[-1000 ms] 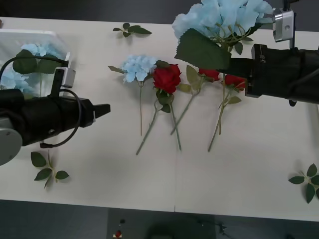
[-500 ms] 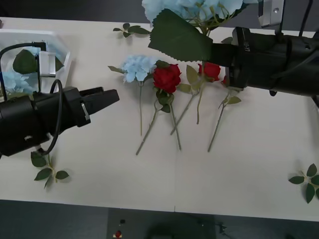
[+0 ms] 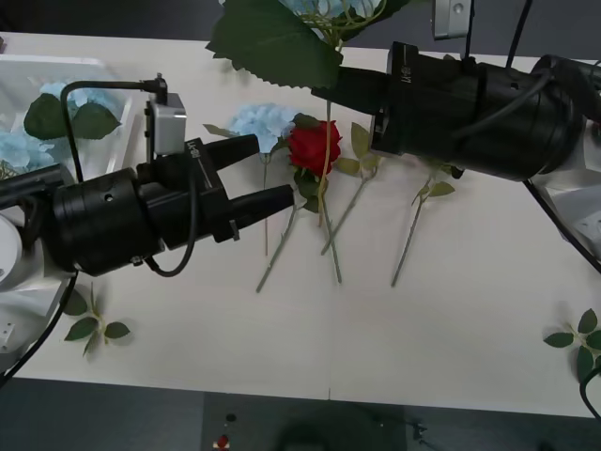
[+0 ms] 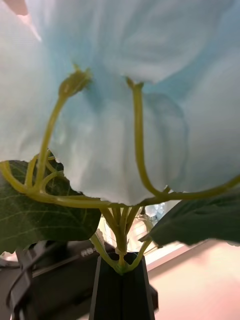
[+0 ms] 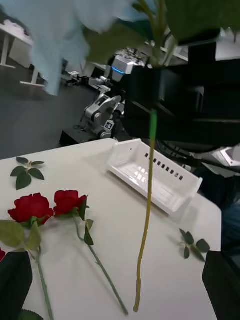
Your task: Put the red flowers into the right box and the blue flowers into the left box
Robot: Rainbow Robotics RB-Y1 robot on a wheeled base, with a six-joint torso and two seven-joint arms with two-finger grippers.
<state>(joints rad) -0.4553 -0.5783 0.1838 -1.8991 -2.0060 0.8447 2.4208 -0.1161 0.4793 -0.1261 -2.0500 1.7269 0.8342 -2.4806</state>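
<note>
Pale blue petals crowd over the right gripper (image 4: 120, 265), whose black fingers are clamped on the stem of a blue flower (image 3: 324, 7) held up above the table (image 3: 282, 338), its stem hanging free over the red roses (image 3: 314, 147) lying there. Another blue flower (image 3: 258, 122) lies just beside those roses, and more blue heads rest in the left box (image 3: 56, 66). The left gripper (image 3: 272, 174) hovers near the dangling stem with its fingers spread apart, holding nothing. The white right box (image 5: 155, 177) sits beyond the roses.
</note>
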